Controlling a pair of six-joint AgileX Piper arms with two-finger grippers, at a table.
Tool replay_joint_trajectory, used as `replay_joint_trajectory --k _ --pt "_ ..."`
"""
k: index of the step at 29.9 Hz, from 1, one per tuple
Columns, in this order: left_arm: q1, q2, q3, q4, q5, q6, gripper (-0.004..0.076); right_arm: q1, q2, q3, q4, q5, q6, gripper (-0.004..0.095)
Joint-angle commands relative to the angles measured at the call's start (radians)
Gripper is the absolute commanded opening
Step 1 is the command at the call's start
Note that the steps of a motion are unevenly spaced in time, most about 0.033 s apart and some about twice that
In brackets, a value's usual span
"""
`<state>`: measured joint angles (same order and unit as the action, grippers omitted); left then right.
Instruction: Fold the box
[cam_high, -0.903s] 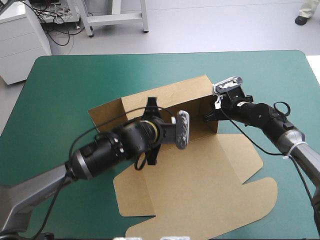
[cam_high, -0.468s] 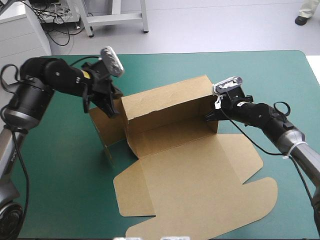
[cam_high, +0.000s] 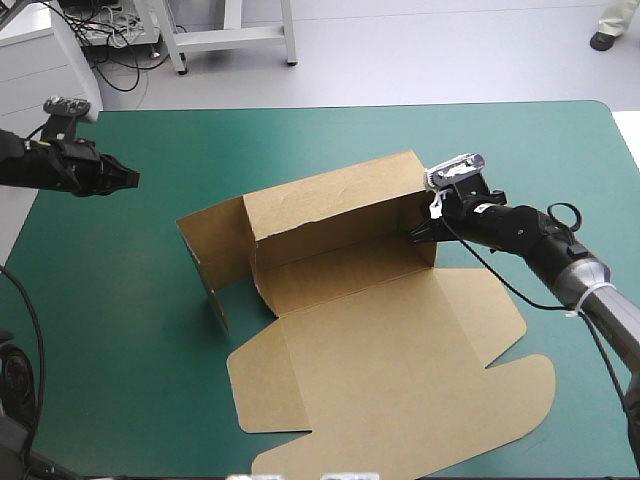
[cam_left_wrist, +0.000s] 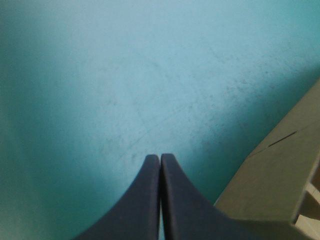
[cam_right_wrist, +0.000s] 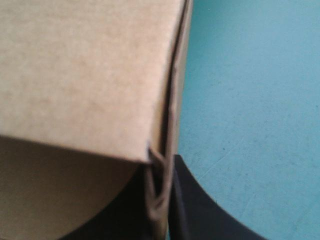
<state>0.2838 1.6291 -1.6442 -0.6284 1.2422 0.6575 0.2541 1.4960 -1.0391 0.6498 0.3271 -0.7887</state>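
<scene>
With the right tool (cam_high: 421, 234) clamped on the right end wall of the box (cam_high: 340, 262) at the middle of the table (cam_high: 130, 320) and the left tool (cam_high: 128, 178), pressed together, well clear of the box's left flap, that unheld flap may splay outward.

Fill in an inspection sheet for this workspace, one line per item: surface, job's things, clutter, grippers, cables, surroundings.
Surface: teal-green cover, bare around the box.
Job's things: brown box, back and side walls raised, lid flat toward the near edge.
Clutter: nothing seen.
Grippers: left gripper shut, over the cover's far left, apart from the box; right gripper shut on the box's right wall.
Cables: a dark tangle on the floor at the far left.
Surroundings: white cabinet, metal stand and a person's leg and shoe beyond the table.
</scene>
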Motion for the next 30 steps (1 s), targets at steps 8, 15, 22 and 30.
replay_joint_trajectory --k 8,15,22,30 --pt "0.135 -0.029 0.226 -0.105 -0.090 -0.059 -0.0032 -0.002 -0.015 -0.033 -0.084 0.021 0.156 -0.0017" --pt "0.139 -0.029 0.261 -0.104 -0.141 -0.059 -0.0032 -0.002 -0.015 -0.217 -0.405 0.230 0.571 -0.0015" --pt "0.139 -0.029 0.261 -0.104 -0.145 -0.059 -0.0032 -0.002 -0.015 -0.423 -0.560 0.473 0.797 -0.0011" --pt "0.139 -0.029 0.261 -0.104 -0.163 -0.108 -0.0032 -0.002 -0.013 -0.538 -0.559 0.711 0.881 -0.0011"
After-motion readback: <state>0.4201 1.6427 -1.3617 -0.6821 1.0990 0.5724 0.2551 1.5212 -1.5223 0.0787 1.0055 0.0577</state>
